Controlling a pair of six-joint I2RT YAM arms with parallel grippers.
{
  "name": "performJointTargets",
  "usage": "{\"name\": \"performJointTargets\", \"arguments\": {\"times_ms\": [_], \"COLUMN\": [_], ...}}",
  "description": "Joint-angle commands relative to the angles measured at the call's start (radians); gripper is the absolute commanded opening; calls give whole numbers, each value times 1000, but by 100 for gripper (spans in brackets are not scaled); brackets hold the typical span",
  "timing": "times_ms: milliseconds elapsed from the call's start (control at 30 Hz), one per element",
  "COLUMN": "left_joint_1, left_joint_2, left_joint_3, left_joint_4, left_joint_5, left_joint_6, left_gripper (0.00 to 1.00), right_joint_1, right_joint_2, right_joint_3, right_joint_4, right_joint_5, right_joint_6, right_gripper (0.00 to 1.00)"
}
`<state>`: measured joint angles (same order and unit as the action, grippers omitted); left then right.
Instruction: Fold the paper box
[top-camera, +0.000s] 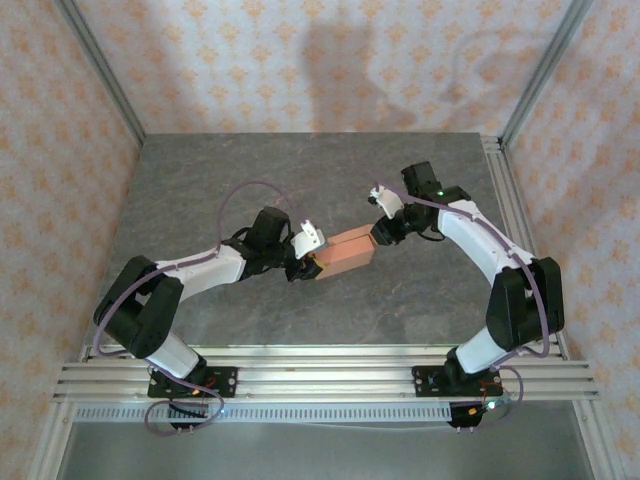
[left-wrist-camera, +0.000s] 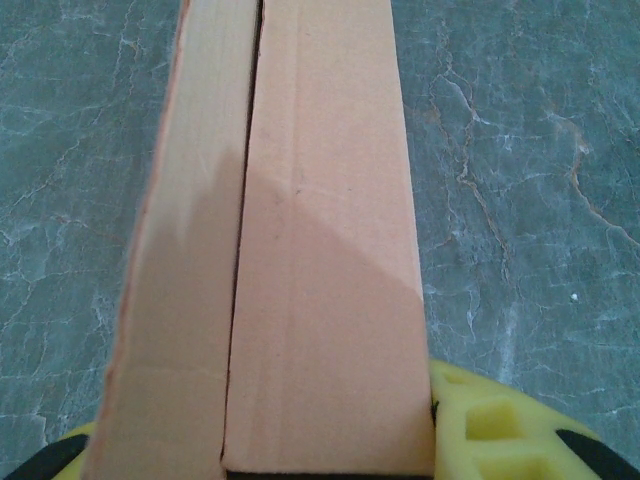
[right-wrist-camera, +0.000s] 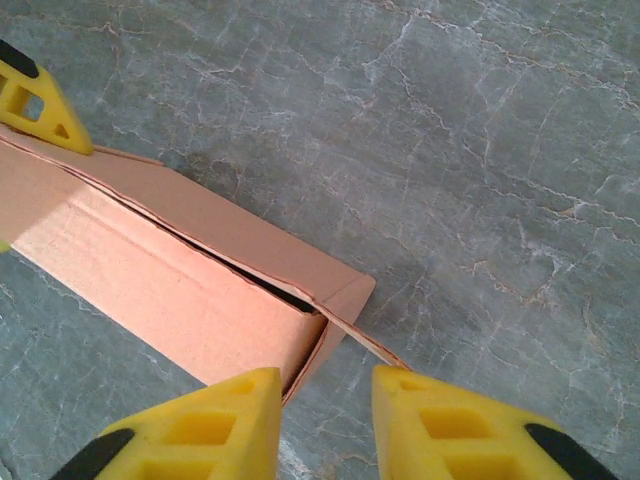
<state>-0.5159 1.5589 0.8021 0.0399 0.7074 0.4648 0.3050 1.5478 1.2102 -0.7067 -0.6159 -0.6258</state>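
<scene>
Left arm: left gripper (top-camera: 303, 264) is closed across the left end of the salmon-orange thin-card paper box (top-camera: 343, 257). In the left wrist view the card spans the whole gap between the yellow foam fingers (left-wrist-camera: 500, 425), so the grip is at box width and holding.

Centre: the box is held mid-way across, over the grey marbled surface (top-camera: 250, 170), between the two arms, angled up toward the right. It is formed into a long rectangular sleeve. A dark slit runs along the top seam where two panels meet without closing. Cannot tell whether the box rests on the surface or is lifted just clear of it.

Right arm: right gripper (right-wrist-camera: 327, 385) is at the right end of the box, jaws a narrow way apart and clamped on nothing. A thin loose flap (right-wrist-camera: 365, 340) sticks out from the end corner and points into that gap, reaching toward the right-hand finger.

Risks, as judged:
- If the jaws close slightly off line, the flap could slide outside the fingers and bend the wrong way.
- A push along the sleeve could drive it through the left grip or buckle the thin card.
- The unclosed top seam may spring wider under end pressure.
- A harder left squeeze could flatten the sleeve.
</scene>
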Motion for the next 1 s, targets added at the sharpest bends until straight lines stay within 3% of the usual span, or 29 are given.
{"name": "performJointTargets", "arguments": {"times_ms": [0,233,367,533,700,867,967], "left_joint_1": [10,9,11,14,19,19,19], "left_joint_2": [27,29,33,39,42,41,40], "left_joint_3": [-1,2,0,3,9,12,14], "left_joint_4": [-93,-99,-93,-94,-100,-103,-103], "left_joint_5": [-11,-10,-7,2,4,4,3], "left_joint_6": [14,14,15,15,13,14,11], "left_gripper": [36,36,36,37,36,36,36], "right_joint_1": [6,3,1,0,1,3,7], "right_joint_2": [6,-67,-24,16,40,46,31], "right_joint_3": [32,8,47,65,79,93,90], "right_joint_4": [9,65,3,-46,-68,-73,-67], "right_joint_5": [18,17,3,-51,-56,-38,-29], "right_joint_6": [4,44,22,-10,-16,-16,-3], "right_gripper": [29,37,44,44,27,0,0]}}
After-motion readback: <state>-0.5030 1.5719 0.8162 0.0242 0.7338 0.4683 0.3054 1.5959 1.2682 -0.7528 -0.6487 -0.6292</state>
